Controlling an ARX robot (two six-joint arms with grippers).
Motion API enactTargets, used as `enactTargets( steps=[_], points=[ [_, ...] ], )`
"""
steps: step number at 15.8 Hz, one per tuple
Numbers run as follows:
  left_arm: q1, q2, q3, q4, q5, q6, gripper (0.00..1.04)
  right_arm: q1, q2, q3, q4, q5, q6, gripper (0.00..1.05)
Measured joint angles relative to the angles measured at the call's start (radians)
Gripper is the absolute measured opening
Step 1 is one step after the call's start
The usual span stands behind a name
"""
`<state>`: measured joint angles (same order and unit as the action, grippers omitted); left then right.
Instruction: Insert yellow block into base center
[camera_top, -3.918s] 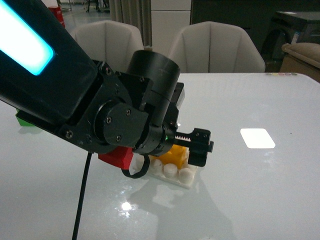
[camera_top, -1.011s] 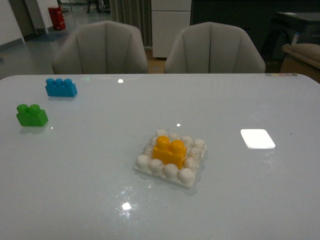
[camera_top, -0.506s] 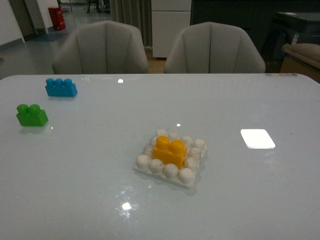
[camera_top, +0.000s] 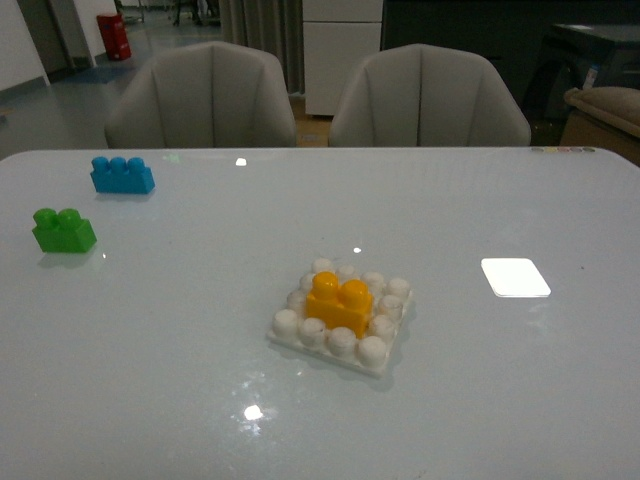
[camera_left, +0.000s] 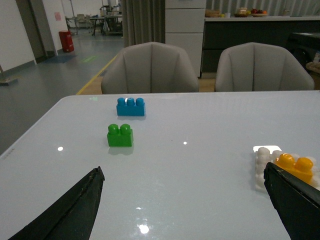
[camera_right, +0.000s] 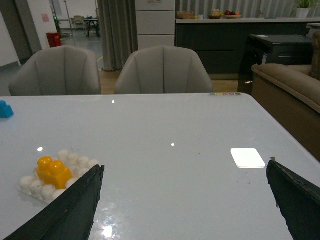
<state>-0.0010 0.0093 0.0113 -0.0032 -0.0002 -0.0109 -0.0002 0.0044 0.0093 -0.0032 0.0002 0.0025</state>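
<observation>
Yellow block (camera_top: 338, 303) sits mid-base (camera_top: 385, 363) (seemingly seated); green brick (camera_top: 63, 231), blue brick (camera_top: 122, 175) well apart; both jaws wide, empty.

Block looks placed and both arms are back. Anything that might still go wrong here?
The yellow block sits mid-base, but no view shows whether it is pressed fully home; it may be only resting on the studs. Both the left gripper and the right gripper are open and drawn back, clear of the base.
</observation>
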Motion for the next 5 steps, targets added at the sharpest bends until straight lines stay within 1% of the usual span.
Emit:
enactTargets(
  steps=[5],
  points=[
    [0.0,0.0,0.0,0.0,0.0,0.0,0.98,0.0,0.0,0.0,0.0,0.0,0.0,0.98]
  ],
)
